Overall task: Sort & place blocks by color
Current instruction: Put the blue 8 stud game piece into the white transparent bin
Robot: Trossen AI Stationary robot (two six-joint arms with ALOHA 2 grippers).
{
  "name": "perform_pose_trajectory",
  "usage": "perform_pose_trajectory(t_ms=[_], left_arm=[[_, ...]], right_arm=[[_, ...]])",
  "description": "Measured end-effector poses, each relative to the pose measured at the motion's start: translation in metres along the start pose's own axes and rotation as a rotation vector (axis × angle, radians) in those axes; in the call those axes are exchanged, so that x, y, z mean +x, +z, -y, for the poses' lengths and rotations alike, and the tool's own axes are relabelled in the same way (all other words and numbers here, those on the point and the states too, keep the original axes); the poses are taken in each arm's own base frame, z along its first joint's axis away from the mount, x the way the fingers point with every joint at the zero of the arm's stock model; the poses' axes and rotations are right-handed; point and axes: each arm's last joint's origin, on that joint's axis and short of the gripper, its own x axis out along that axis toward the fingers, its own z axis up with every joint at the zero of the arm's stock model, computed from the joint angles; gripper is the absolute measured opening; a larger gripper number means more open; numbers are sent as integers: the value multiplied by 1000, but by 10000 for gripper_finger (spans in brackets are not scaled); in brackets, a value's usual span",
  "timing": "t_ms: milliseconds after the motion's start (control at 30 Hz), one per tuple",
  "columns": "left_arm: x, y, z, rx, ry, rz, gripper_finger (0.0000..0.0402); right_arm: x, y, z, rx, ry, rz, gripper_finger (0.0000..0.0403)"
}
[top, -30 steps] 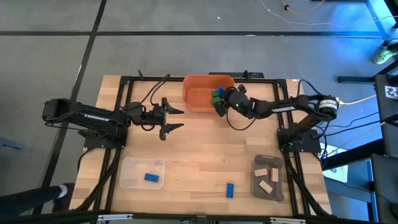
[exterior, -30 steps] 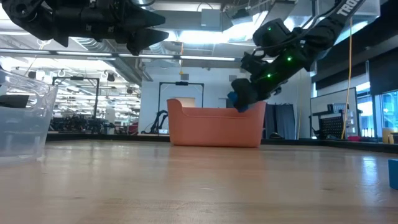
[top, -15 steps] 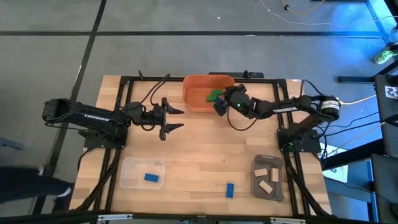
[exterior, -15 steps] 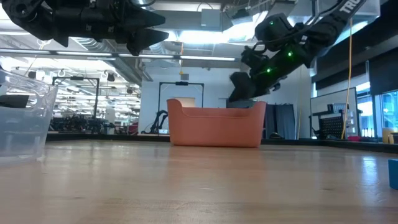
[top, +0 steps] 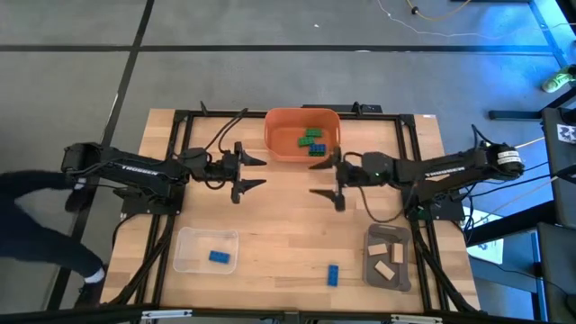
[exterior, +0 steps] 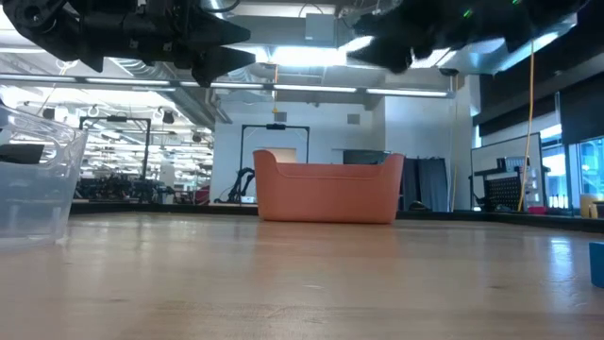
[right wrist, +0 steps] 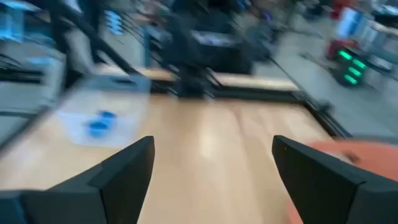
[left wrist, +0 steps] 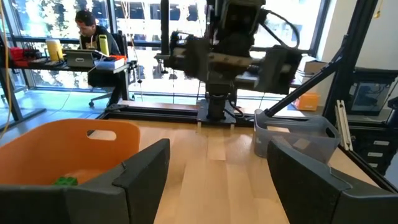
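Over the middle of the counter (top: 288, 225), just in front of the orange bin (top: 279, 142), your right gripper (top: 326, 178) is hanging with its fingers (right wrist: 124, 174) spread wide and nothing between them. The left gripper (top: 248, 173) waits on the other side of the bin, fingers apart too, also empty.

Where the blocks are: the bin holds green blocks (top: 310, 137) plus a blue block (top: 316, 149) in with them, so that one looks missorted to me. The clear tray (top: 207, 250) near the front left has one blue block (top: 219, 256). The grey tray (top: 389, 256) at the front right holds the tan blocks (top: 385, 268). One loose blue block (top: 333, 274) lies on the bare wood between the two trays, closer to the grey one.

My guess is that loose blue one is next, and it belongs in the clear tray. If you take it with the right arm, come straight down over it and turn the wrist so the fingers close across its short sides. It lies a bit skewed, so line up first. Lift it well clear before crossing, and let go low inside the tray so it doesn't bounce out. Then go back for the blue one in the bin.
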Motion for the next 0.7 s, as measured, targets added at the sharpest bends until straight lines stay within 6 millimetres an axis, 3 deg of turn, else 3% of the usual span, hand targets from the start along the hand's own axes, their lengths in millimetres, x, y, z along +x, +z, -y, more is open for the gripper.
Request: perform_pose_trajectory(t_ms=[200,700], left_arm=[[0,0,0,-1,0,1,261],[0,0,0,-1,0,1,261]], right_arm=[[-8,6,-17,-27,14,34,327],[-8,6,-18,-69,-10,35,328]])
